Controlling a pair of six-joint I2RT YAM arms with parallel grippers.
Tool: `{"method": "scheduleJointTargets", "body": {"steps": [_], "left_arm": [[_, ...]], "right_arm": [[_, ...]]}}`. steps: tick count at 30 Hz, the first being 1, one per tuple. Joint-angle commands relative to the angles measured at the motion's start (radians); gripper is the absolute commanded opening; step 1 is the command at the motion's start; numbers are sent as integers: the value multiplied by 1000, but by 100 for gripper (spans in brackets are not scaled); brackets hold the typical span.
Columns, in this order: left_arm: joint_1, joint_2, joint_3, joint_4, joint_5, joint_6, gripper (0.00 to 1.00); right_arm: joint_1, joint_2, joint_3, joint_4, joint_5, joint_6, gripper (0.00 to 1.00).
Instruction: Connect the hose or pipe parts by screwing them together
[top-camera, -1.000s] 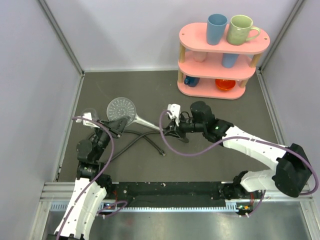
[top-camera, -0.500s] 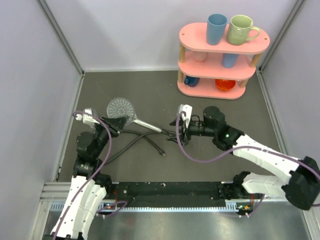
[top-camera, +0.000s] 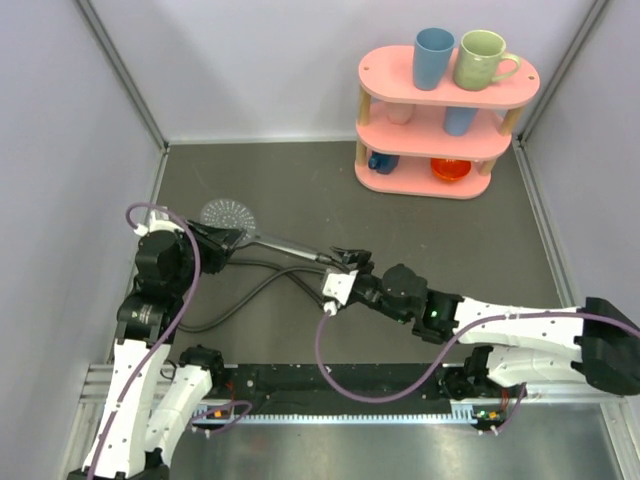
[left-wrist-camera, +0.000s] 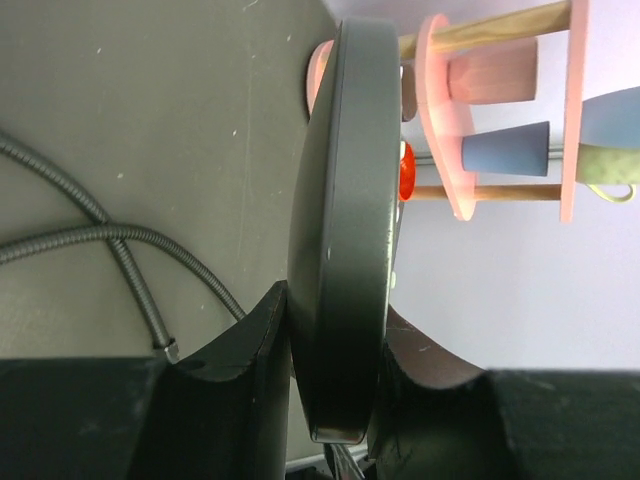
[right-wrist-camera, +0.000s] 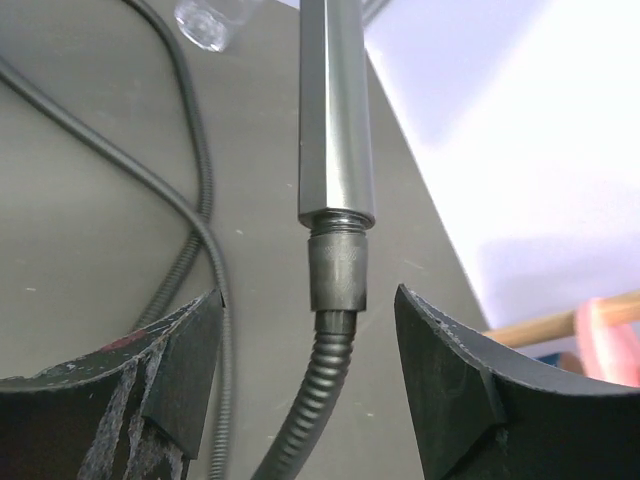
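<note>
My left gripper (top-camera: 207, 243) is shut on the rim of the grey shower head (top-camera: 226, 214). In the left wrist view the head's dark edge (left-wrist-camera: 340, 230) sits clamped between both fingers (left-wrist-camera: 250, 350). Its straight handle (top-camera: 285, 246) runs right to the hose's metal fitting (right-wrist-camera: 338, 272), which sits on the handle's (right-wrist-camera: 335, 110) threaded end with a little thread showing. My right gripper (right-wrist-camera: 308, 300) is open, its jaws on either side of the fitting and not touching it. The dark-grey hose (top-camera: 238, 300) loops on the mat below the handle.
A pink three-tier rack (top-camera: 447, 135) with mugs stands at the back right. A small clear object (right-wrist-camera: 210, 20) lies on the mat beyond the handle. Purple cables hang along both arms. Grey walls close in the left, right and back sides.
The right gripper has opened and let go of the fitting, and its arm has swung nearer the front edge. The left gripper has carried the shower head leftward.
</note>
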Motion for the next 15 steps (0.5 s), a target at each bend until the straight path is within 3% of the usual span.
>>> {"method": "scheduleJointTargets", "body": {"steps": [1, 10, 13, 14, 15], "left_arm": [[-4, 9, 112, -113, -13, -49, 0], [-2, 5, 117, -153, -1, -55, 0], [-4, -5, 107, -153, 5, -43, 0], [-2, -5, 107, -151, -8, -16, 0], [-4, -8, 106, -151, -19, 4, 0]], "right_arm": [[75, 93, 43, 168, 231, -191, 67], [157, 210, 88, 279, 329, -333, 36], [158, 223, 129, 216, 320, -287, 7], [158, 223, 155, 185, 308, -241, 0], [157, 220, 167, 155, 292, -216, 0]]}}
